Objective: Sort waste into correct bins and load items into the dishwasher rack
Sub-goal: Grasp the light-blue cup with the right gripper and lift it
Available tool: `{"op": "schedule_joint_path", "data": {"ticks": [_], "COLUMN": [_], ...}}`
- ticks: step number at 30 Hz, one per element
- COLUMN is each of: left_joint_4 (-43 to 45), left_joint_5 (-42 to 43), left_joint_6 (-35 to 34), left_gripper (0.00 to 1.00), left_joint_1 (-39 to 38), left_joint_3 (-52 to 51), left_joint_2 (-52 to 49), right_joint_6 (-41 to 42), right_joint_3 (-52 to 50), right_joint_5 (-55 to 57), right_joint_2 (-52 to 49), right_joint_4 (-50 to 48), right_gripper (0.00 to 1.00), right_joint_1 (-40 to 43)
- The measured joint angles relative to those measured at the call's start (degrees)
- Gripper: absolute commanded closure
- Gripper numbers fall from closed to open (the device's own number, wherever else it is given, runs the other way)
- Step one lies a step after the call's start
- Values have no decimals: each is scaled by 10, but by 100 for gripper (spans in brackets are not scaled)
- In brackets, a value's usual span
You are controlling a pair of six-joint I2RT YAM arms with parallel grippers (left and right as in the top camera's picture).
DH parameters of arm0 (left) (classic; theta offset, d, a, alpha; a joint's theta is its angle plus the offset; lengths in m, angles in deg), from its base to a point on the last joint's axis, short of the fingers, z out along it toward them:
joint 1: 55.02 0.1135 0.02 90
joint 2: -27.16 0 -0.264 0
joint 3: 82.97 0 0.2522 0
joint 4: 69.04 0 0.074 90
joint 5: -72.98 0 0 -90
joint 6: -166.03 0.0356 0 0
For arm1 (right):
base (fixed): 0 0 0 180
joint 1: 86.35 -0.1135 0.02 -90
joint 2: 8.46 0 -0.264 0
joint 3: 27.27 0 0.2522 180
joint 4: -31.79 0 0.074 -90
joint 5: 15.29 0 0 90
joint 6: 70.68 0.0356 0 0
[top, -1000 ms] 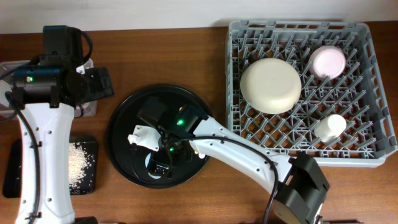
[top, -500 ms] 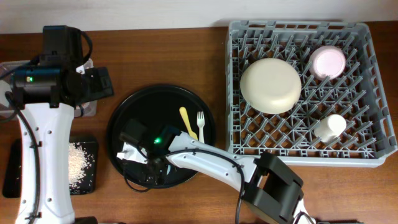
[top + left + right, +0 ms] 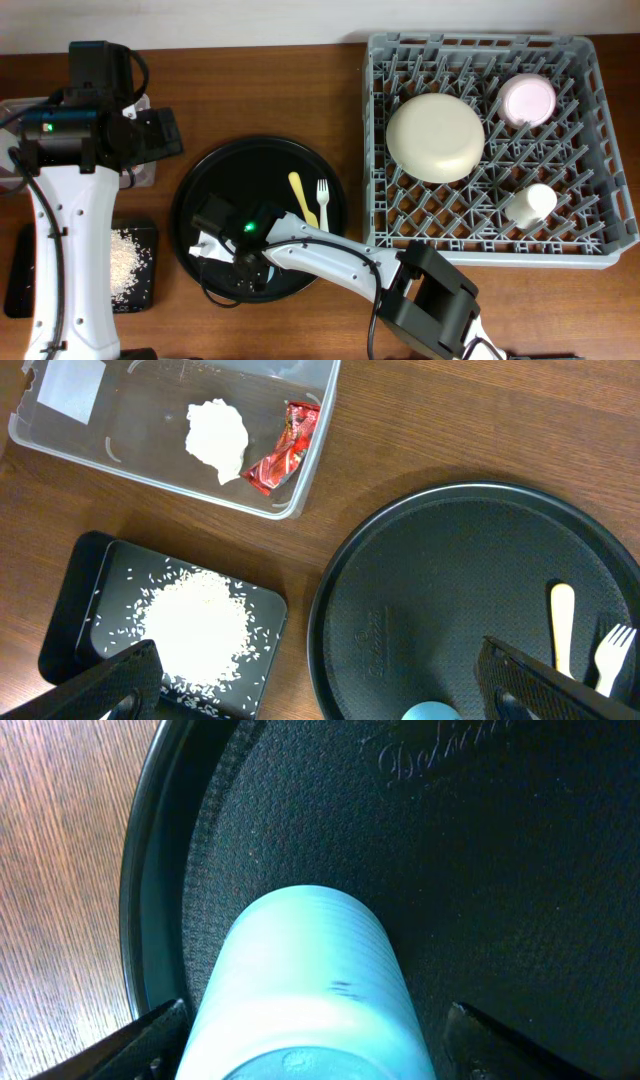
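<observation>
With waste (image 3: 218, 438) binned and plate (image 3: 435, 137), bowl (image 3: 528, 100) and white cup (image 3: 530, 204) in the rack (image 3: 590, 250), only fork (image 3: 322, 200), knife (image 3: 300, 196) and light-blue cup (image 3: 310, 990) are left on the round tray (image 3: 260, 160), the right claw (image 3: 320, 1042) closing around that cup.

counter (image 3: 260, 80): brown wood grain
round tray (image 3: 480, 870): black, pebbled
near cup (image 3: 305, 980): light blue
knife (image 3: 299, 195): yellow
fork (image 3: 322, 200): white
rack (image 3: 590, 150): grey lattice
plate (image 3: 435, 137): cream
bowl (image 3: 528, 99): pink
wrapper (image 3: 285, 448): red
tissue (image 3: 218, 438): white
rice (image 3: 195, 628): white
shallow tray (image 3: 85, 570): black
</observation>
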Motion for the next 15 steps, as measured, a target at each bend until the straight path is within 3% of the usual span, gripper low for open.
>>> {"op": "schedule_joint_path", "data": {"ticks": [7, 15], "left_joint_4": [0, 0], "left_joint_5": [0, 0], "left_joint_6": [0, 0], "left_gripper": [1, 1], "left_joint_1": [0, 0], "left_joint_3": [0, 0], "left_joint_2": [0, 0], "right_joint_6": [13, 46], "right_joint_3": [0, 0], "right_joint_5": [4, -14], "right_joint_2": [0, 34], "right_joint_4": [3, 44], "right_gripper": [47, 48], "right_joint_1": [0, 32]}}
